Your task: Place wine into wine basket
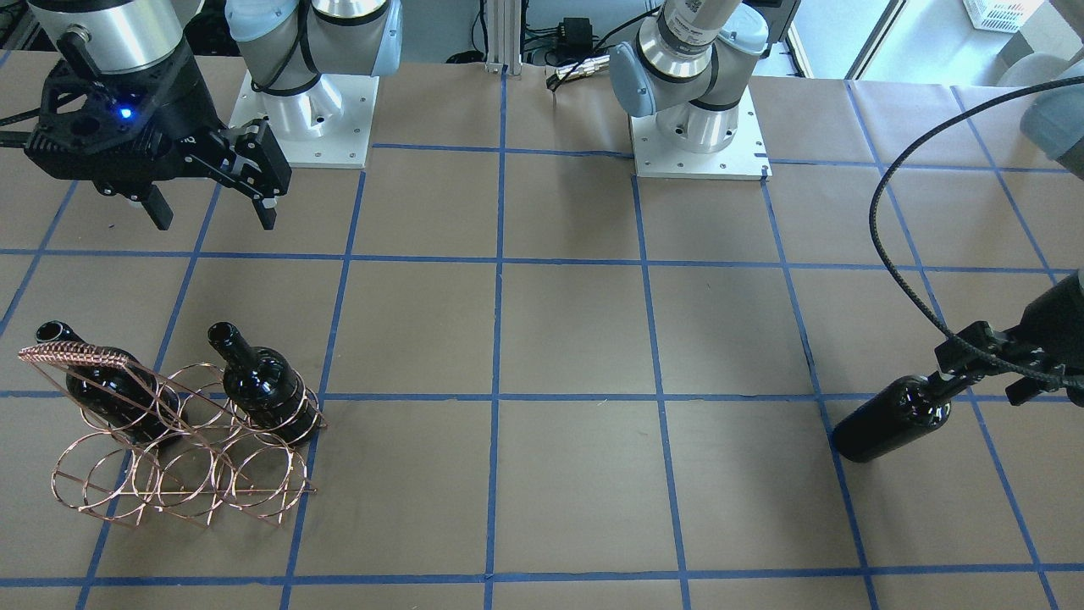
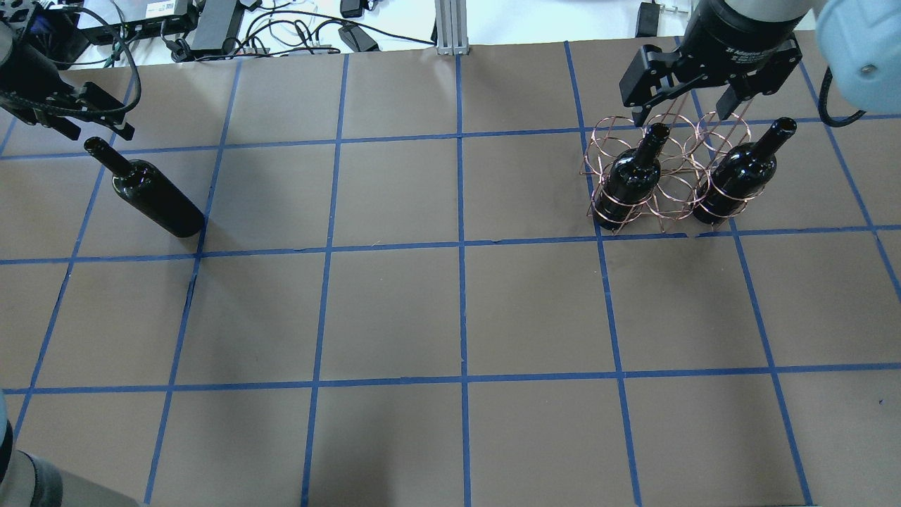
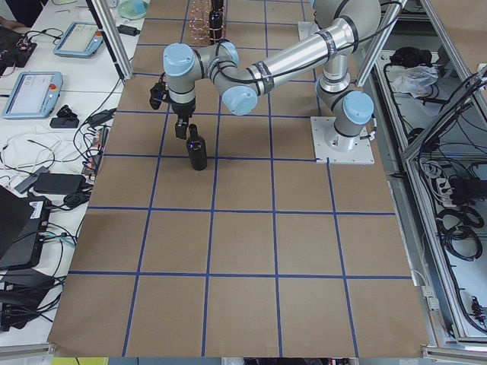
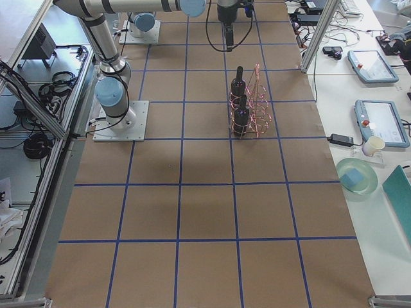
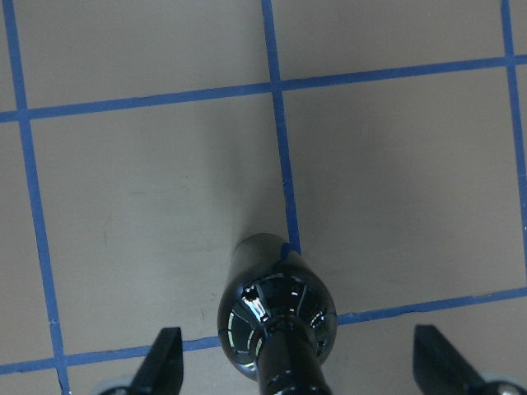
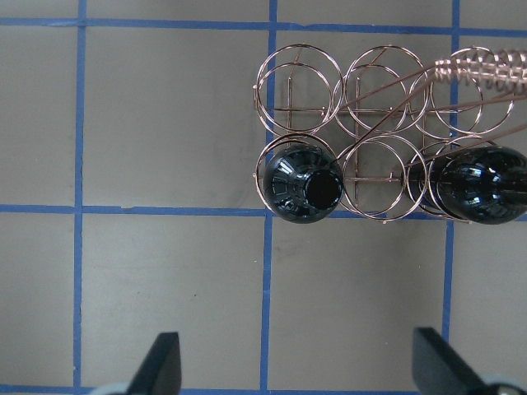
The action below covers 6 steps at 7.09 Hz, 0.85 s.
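One wine bottle point(image 2: 151, 193) stands alone on the table at the robot's left; it also shows in the front view point(image 1: 889, 419) and the left wrist view point(image 5: 276, 317). My left gripper point(image 2: 83, 125) is open, its fingers point(image 5: 165, 358) wide apart on either side of the bottle's neck and not touching it. The copper wire wine basket point(image 2: 665, 190) stands at the robot's right and holds two bottles point(image 2: 633, 176) point(image 2: 739, 172) upright in its outer rings. My right gripper point(image 1: 214, 222) is open and empty, above and behind the basket point(image 6: 379, 123).
The table is brown paper with a blue tape grid point(image 2: 461, 246). Both arm bases point(image 1: 703, 127) stand at the robot's edge. Cables and power bricks point(image 2: 281, 28) lie beyond the far edge. The basket's middle ring point(image 6: 383, 181) holds nothing.
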### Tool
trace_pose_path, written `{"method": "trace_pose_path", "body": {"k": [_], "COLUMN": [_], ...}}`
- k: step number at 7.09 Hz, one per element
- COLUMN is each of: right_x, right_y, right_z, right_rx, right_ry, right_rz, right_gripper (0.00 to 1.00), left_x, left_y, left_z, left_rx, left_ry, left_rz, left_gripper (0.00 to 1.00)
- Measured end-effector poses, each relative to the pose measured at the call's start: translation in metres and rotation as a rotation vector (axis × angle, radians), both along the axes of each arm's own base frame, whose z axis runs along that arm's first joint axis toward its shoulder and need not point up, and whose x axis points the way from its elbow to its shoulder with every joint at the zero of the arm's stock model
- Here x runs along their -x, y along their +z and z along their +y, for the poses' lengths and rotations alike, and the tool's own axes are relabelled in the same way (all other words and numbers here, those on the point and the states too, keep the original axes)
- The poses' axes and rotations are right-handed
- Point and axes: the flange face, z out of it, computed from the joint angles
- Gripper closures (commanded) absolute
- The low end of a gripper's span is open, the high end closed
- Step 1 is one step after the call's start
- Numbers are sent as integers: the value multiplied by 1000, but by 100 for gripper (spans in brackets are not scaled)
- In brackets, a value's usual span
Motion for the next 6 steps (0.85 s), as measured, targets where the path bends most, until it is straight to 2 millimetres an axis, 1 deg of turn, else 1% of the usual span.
{"method": "trace_pose_path", "body": {"k": [2,3,4,5,6], "right_x": [0,0,0,1,1], "right_y": [-1,-1,-2,-2,-3], "right_z": [0,0,0,0,0], "right_rx": [-4,-7,-9,-11,-13], "right_ry": [0,0,0,0,0], "right_rz": [1,2,1,1,0], "right_gripper": [0,0,0,0,0], "left_x": [-1,-1,0,0,0], "left_y": [-13,-17,-18,-19,-19], "left_z": [1,1,1,1,1], "left_rx": [-24,-30,-32,-33,-34], "left_ry": [7,10,13,13,13], "left_rz": [4,7,9,9,9], "left_gripper": [16,21,30,32,37]}}
